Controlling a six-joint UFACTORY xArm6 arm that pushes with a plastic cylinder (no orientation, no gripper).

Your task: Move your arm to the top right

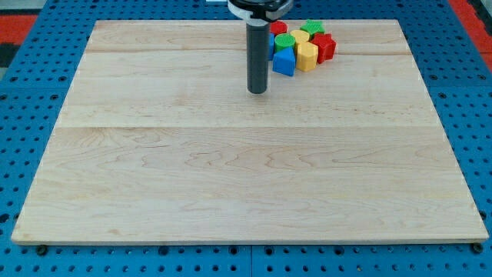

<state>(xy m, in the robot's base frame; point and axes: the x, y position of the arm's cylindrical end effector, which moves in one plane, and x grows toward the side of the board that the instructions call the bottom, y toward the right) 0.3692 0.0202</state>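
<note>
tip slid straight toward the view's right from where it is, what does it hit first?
Probably nothing: my tip sits below and left of the blue block, so a rightward line likely passes under the cluster, though depth is unclear.

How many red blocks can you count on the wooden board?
2. One red block sits at the cluster's upper left, beside the dark rod; the other, star-like red block, is at the cluster's right edge. More may be hidden behind the rod.

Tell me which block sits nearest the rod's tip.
The blue block, at the cluster's lower left edge, just right of my tip; the red, yellow and green ones lie farther right or up.
</note>
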